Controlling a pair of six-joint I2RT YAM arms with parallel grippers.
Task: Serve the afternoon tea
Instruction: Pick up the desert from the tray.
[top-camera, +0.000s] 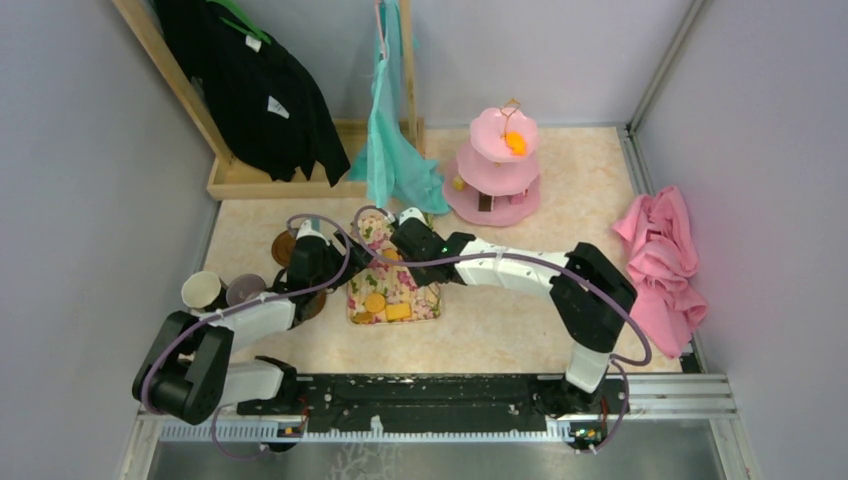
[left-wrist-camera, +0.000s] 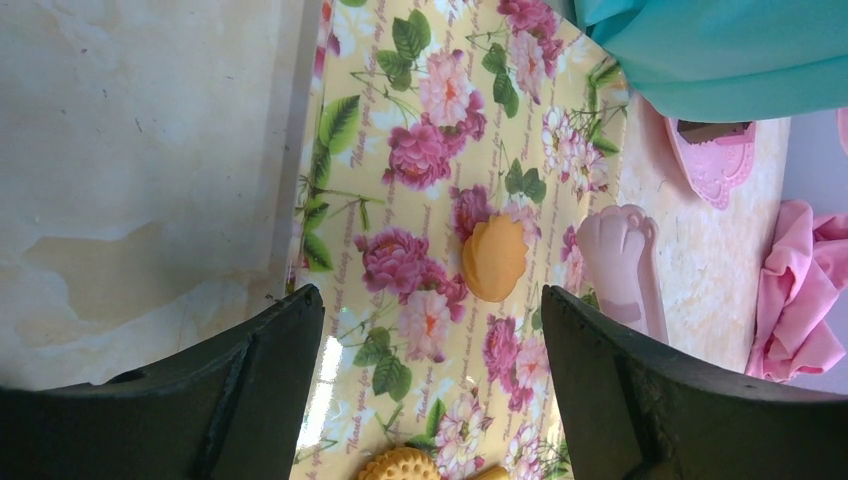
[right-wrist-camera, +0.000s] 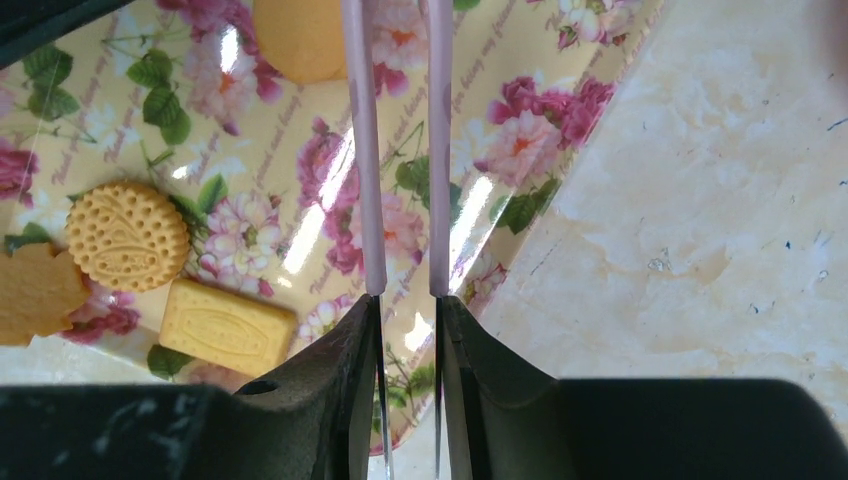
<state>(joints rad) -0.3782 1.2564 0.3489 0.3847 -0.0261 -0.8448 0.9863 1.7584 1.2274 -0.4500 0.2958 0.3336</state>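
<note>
The right gripper (right-wrist-camera: 405, 300) is clamped on the pink tongs (right-wrist-camera: 362, 150). Its two dark fingers (right-wrist-camera: 345, 360) press the handle end from either side, so the tongs' arms run almost parallel with only a narrow slit between them. The tongs reach out over the floral tray (right-wrist-camera: 250, 150). Their paw-shaped tip (left-wrist-camera: 620, 255) sits at the tray's far edge, just beside the orange shell-shaped snack (left-wrist-camera: 494, 258) and not around it (whether the tip touches the tray I cannot tell).

The left gripper (left-wrist-camera: 430, 295) hangs over the same tray with its jaws spread wide, holding nothing.

Nearer on the tray lie a round patterned biscuit (right-wrist-camera: 127, 235), a yellow rectangular biscuit (right-wrist-camera: 227, 327) and an orange leaf-shaped biscuit (right-wrist-camera: 35, 295).

The pink three-tier stand (top-camera: 470, 205) is at the back of the table (top-camera: 500, 320), close beside the tray's back right corner. It has an orange snack (top-camera: 516, 143) on its top tier and small yellow and brown pieces lower down. The cream mug (top-camera: 201, 290) and the mauve-grey mug (top-camera: 244, 290) stand side by side to the left, with a brown saucer (top-camera: 285, 247) behind them.
</note>
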